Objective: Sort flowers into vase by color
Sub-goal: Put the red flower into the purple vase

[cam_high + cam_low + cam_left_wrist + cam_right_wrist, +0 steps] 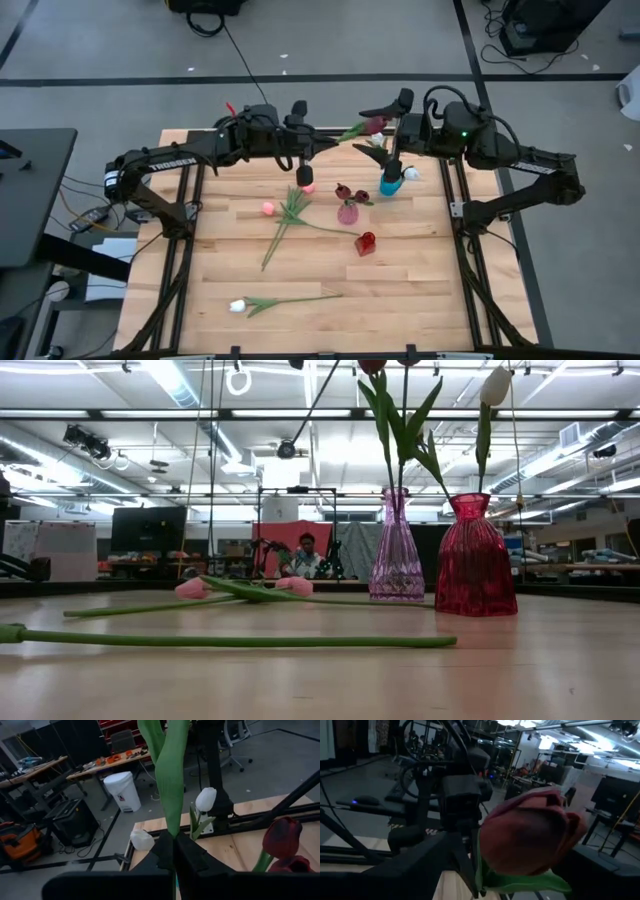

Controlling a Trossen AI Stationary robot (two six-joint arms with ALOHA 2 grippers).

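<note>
Nearest you, a white tulip (pixel 238 306) lies alone by the table's front edge (pixel 300 348), its stem pointing right, with bare wood all around it. Farther in, two pink tulips (pixel 268 208) lie crossed at mid-table, and just right of them stands the small red vase (pixel 365 243), with open board between it and the right rail. Behind that, the clear pink vase (pixel 347 211) holds maroon tulips (pixel 343 190), and the blue vase (pixel 388 185) holds white tulips (pixel 411 173) near the back right. Your left gripper (pixel 174 855) is up over the back of the table, fingers pinched together on a green stem (pixel 172 780). Your right gripper (pixel 385 118) is at the back edge; a maroon bloom (pixel 527 837) fills its view, but I cannot tell whether its fingers grip it. White lettering on the left arm reads "TROSSEN" (pixel 172 156).
</note>
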